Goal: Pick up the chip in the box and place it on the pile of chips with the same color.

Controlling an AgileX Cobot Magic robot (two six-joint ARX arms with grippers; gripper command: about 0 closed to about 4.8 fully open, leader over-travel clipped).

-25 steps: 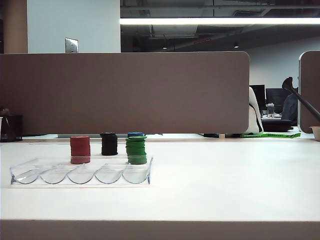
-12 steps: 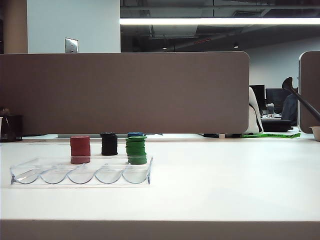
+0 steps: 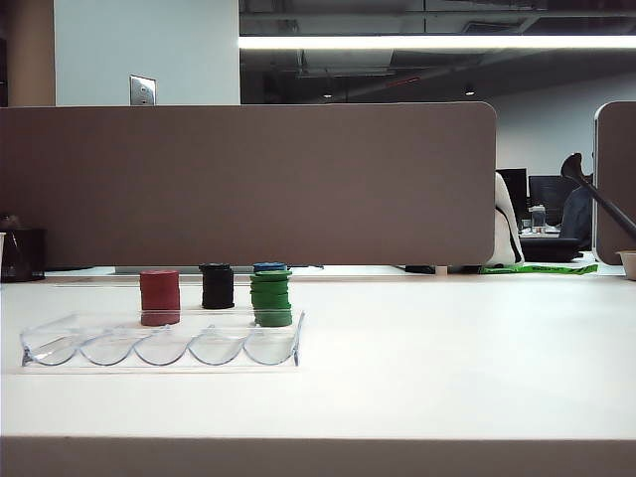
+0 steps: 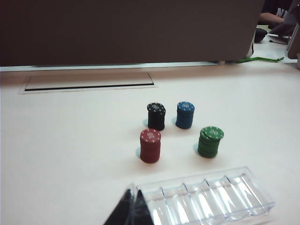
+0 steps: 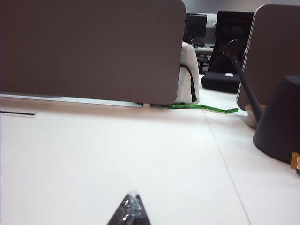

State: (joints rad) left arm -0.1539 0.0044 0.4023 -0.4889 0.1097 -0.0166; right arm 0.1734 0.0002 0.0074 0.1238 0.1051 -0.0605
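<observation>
1. A broad, smooth white table (image 3: 447, 368) fills the exterior view, backed by a matte brown partition panel (image 3: 248, 184) with rounded corners.

2. The box (image 3: 159, 343), a long, shallow tray of clear glossy plastic, lies on the table's left side; its front edge is scalloped into five rounded grooves. The left wrist view shows its ribbed, light-catching interior (image 4: 206, 194), and no chip can be made out in any groove.

3. Four short cylindrical stacks of poker chips stand just beyond the box, apart from one another. The pile of chips with the same color (image 3: 270, 299), a slightly uneven green column, stands nearest the box's right end; from the left wrist its top disc (image 4: 211, 133) shows white rim marks. The red stack (image 3: 159, 296) stands to the left, with the black stack (image 3: 217, 286) and the blue stack (image 4: 185, 115) farther back.

4. The chip cannot be singled out; a green disc tops the green pile.

5. The left gripper (image 4: 132, 210) appears only as dark, tapered fingertips pressed together into a point, well above the table and holding nothing.

6. The right gripper (image 5: 131, 208) hangs over bare table well to the right, its dark glossy tips likewise closed and empty.
</observation>
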